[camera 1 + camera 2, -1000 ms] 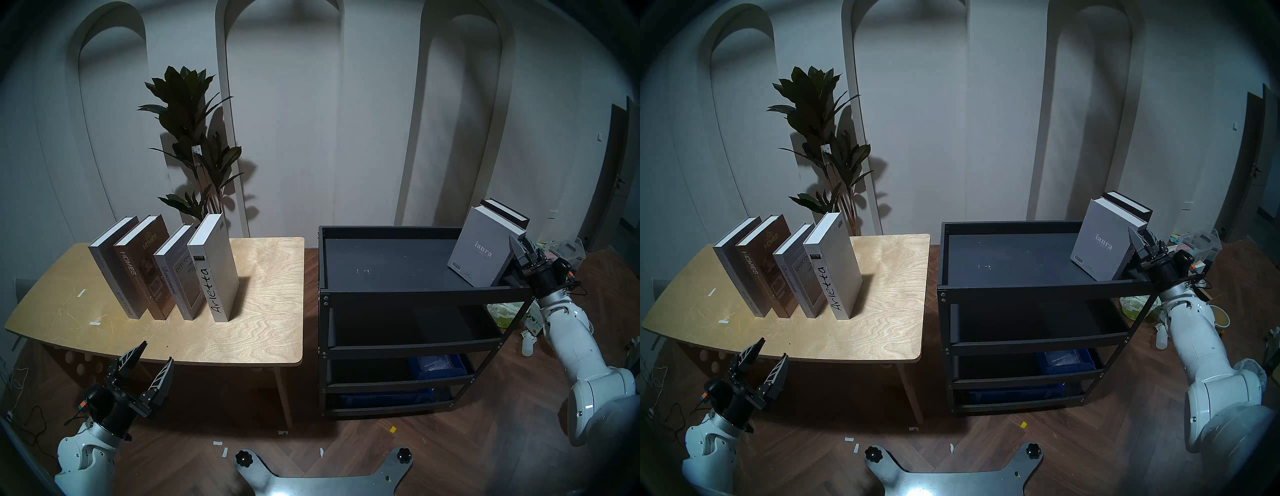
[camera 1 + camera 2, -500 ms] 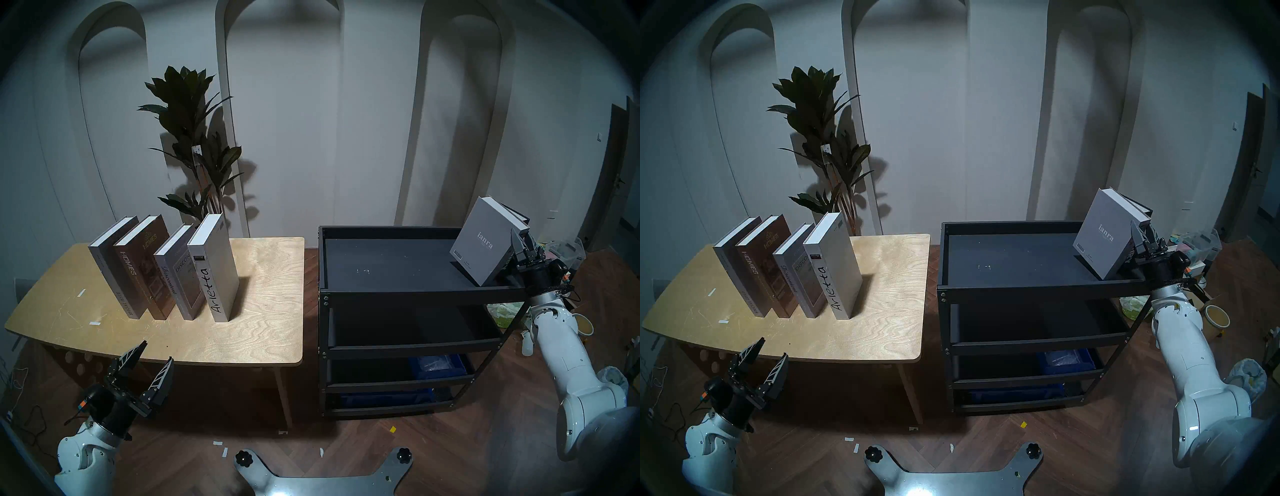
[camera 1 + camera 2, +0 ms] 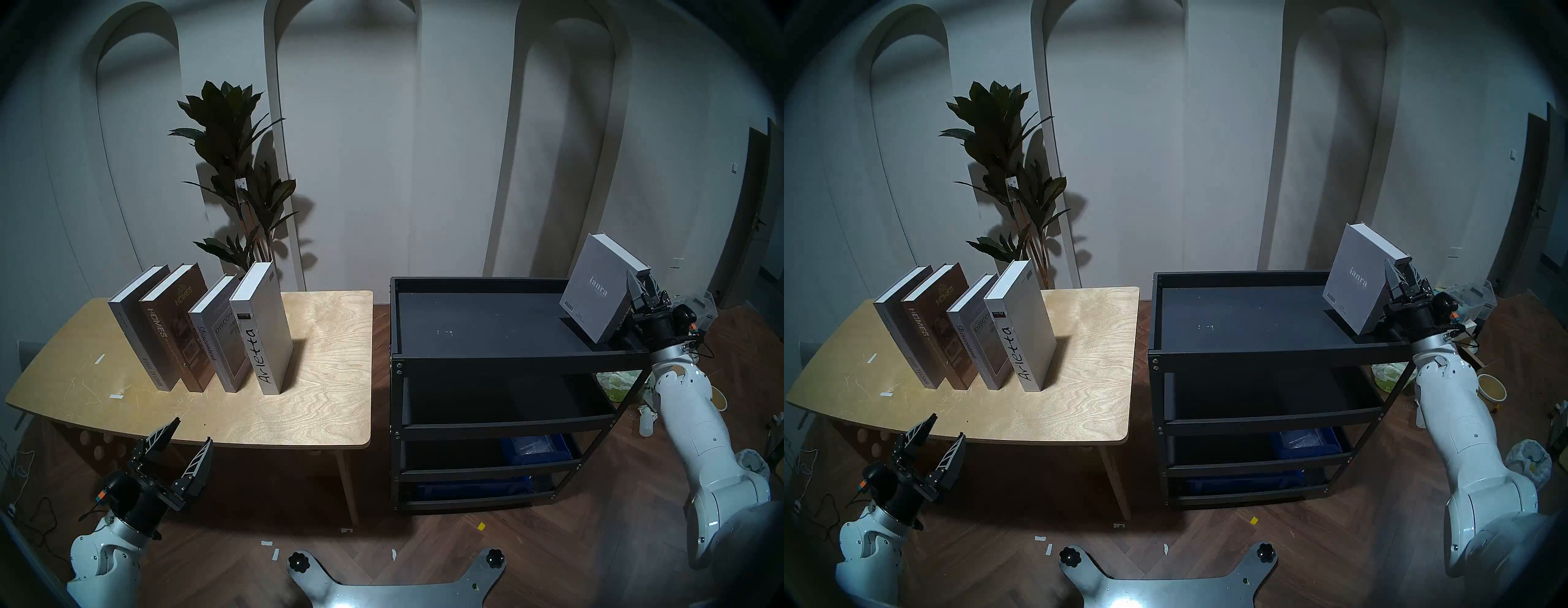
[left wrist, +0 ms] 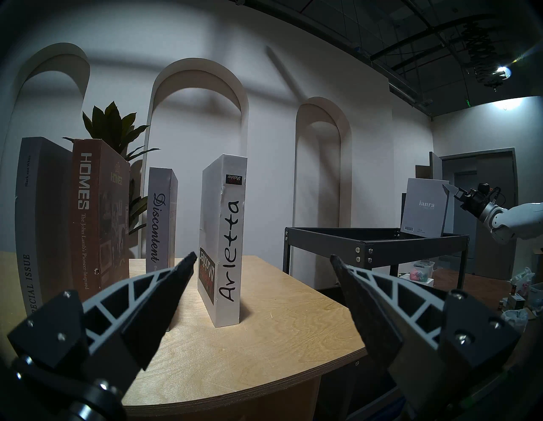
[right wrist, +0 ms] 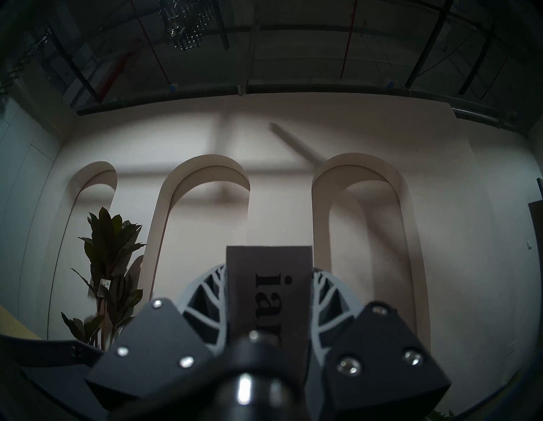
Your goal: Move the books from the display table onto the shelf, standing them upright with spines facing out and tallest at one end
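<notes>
the right claw (image 3: 639,285) is pinching the grey "ianra" hardcover (image 3: 594,294) by its spine edge; rigid, heavy-looking, it is sitting squarely in this grip. the left claw (image 3: 189,438) is gaping empty.

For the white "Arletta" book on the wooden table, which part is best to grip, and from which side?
Probably the spine edge, from the table's near side: the "Arletta" book stands upright, spine toward the robot, last in the row, with its right cover free.
</notes>
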Motion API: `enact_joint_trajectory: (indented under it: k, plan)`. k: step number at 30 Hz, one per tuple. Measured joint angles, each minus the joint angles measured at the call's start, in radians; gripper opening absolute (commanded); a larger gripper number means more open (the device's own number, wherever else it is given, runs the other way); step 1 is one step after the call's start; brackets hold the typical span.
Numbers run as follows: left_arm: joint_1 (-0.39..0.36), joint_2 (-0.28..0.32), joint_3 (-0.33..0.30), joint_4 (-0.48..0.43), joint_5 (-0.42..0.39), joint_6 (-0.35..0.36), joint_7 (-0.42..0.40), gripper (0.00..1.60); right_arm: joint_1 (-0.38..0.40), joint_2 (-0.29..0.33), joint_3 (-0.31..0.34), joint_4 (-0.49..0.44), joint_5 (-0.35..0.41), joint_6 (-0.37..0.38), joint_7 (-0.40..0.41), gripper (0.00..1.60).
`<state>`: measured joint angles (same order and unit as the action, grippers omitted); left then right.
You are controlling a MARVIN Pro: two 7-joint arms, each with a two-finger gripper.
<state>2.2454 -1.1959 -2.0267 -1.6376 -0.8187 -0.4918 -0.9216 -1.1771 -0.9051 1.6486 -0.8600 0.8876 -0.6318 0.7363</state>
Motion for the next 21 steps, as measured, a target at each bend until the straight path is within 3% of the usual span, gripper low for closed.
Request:
enact_joint_trajectory:
  k: [11, 21]
  plan:
    - [0.000, 0.000, 0.000, 0.000, 0.000, 0.000, 0.000, 1.60, -0.040, 0.032, -0.036, -0.104, -0.105, 0.161, -0.185, 0.00]
    - [0.000, 0.000, 0.000, -0.001, 0.000, 0.000, 0.000, 1.60, -0.130, 0.047, -0.011, -0.244, -0.162, 0.318, -0.374, 0.00]
